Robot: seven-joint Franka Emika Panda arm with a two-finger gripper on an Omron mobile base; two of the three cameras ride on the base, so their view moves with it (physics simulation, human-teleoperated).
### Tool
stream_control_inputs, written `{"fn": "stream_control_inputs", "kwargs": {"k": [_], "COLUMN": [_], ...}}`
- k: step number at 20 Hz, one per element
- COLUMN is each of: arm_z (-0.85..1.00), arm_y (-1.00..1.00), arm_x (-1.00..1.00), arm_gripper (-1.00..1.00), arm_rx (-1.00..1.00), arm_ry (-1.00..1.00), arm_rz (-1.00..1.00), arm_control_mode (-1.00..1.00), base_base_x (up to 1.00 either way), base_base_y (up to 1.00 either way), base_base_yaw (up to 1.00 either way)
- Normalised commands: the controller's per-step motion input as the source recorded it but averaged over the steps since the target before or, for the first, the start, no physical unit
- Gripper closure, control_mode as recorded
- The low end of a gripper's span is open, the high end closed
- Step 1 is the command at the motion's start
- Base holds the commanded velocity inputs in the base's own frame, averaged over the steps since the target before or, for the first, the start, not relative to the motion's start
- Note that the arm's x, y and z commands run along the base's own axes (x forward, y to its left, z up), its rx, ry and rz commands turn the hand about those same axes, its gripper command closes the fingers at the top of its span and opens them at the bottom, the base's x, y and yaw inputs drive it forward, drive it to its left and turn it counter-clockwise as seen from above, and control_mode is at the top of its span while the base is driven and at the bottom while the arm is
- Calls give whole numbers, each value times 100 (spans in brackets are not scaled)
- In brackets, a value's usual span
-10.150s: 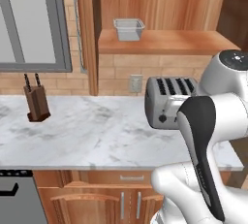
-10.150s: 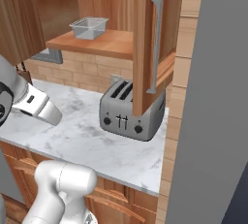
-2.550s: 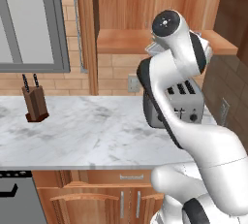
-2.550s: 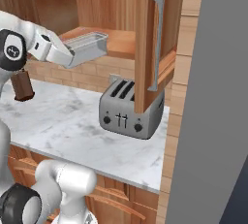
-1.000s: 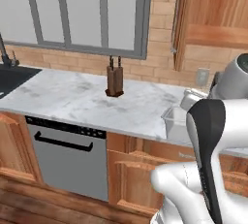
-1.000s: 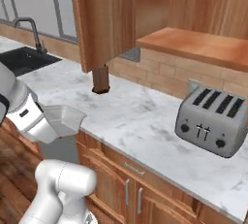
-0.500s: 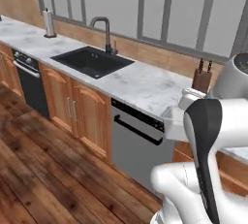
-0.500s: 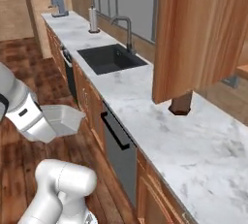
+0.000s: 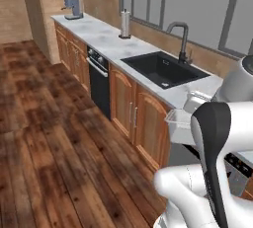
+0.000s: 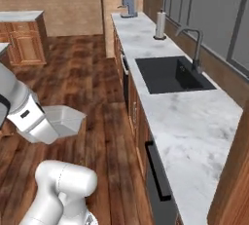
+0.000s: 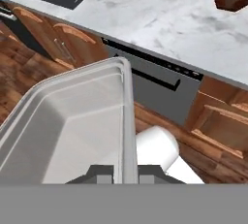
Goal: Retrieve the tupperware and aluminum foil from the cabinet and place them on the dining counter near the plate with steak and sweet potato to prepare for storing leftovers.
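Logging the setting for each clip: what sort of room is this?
A home kitchen, rendered in simulation. A marble worktop holds a black sink with a tall faucet, above wooden base cabinets; a coffee machine stands at the far end, over a plank floor.

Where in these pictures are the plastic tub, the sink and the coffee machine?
tupperware (image 10: pixel 65 120): right base view, on its inner wall.
sink (image 9: pixel 160 68): left base view, on the black basin floor.
coffee machine (image 9: pixel 73 7): left base view, on its body.
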Motion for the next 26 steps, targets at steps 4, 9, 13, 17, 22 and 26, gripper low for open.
{"fn": "stream_control_inputs", "kwargs": {"k": [4,9,13,17,22,26], "arm_z": [0,0,0,0,0,0], "arm_y": [0,0,0,0,0,0], "arm_x": [0,0,0,0,0,0], "arm_gripper": [100,100,100,100,100,100], "arm_rx": [0,0,0,0,0,0], "arm_ry": [0,0,0,0,0,0], "arm_rz": [0,0,0,0,0,0], "arm_control_mode": [100,100,100,100,100,100], "base_base_x": [100,100,100,100,100,100], "base_base_y": [0,0,0,0,0,0], "base_base_yaw": [35,28,27,27,28,27]}}
